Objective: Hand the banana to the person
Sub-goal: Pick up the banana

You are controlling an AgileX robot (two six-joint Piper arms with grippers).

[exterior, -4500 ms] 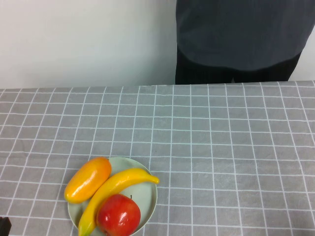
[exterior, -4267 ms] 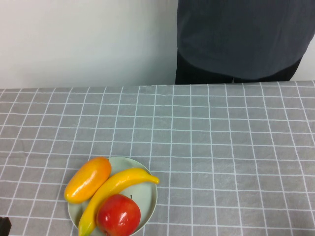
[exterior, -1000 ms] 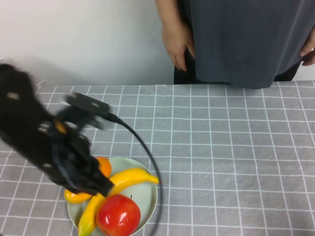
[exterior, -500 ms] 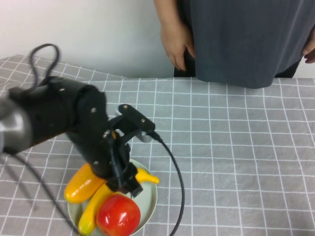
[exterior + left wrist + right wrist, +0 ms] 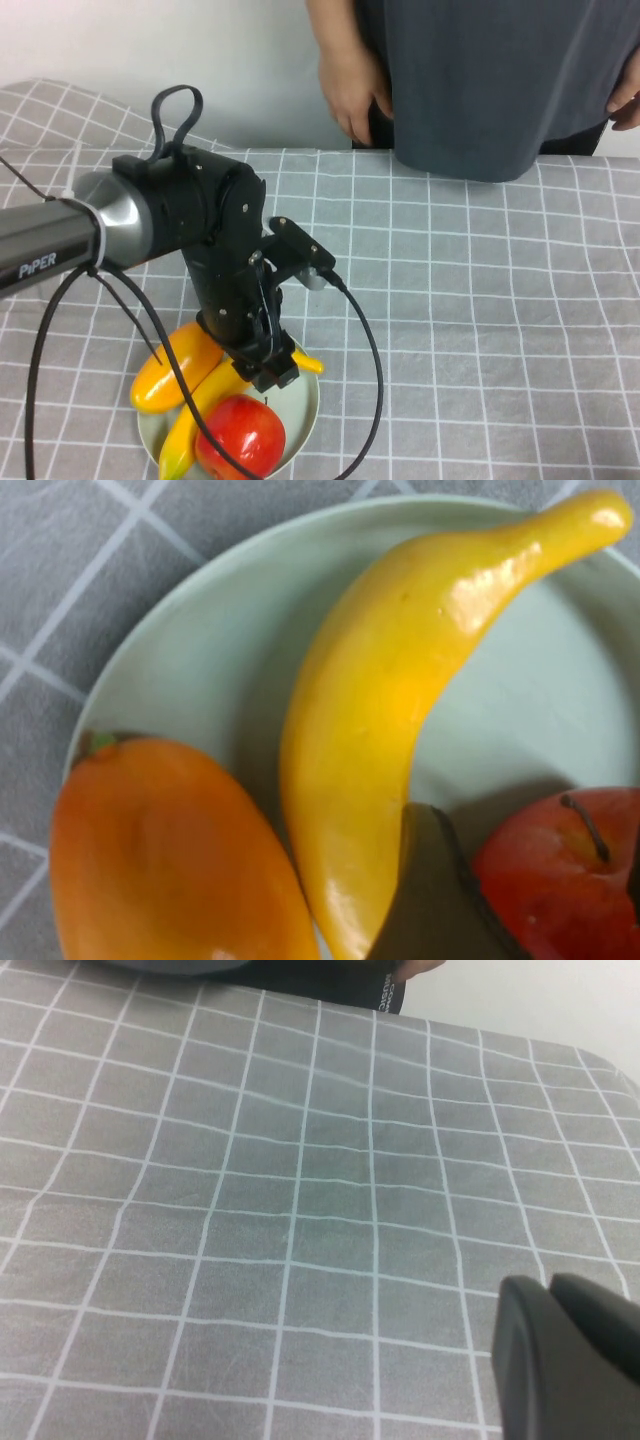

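While the person [image 5: 480, 80] stood at the table's far edge:
Left gripper [image 5: 268, 368]: low over the banana [image 5: 215, 395], fingers part open.
Banana: on the pale green plate [image 5: 305, 400], near the table's [image 5: 480, 330] near-left edge.
Right gripper [image 5: 570, 1360]: over bare cloth, spread unclear.

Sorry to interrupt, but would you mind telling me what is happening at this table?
The left pincer hangs low over the plate, right above the banana, which lies between an orange fruit and an apple, not yet lifted. The person waits across the table. The right pincer hovers over bare tablecloth.
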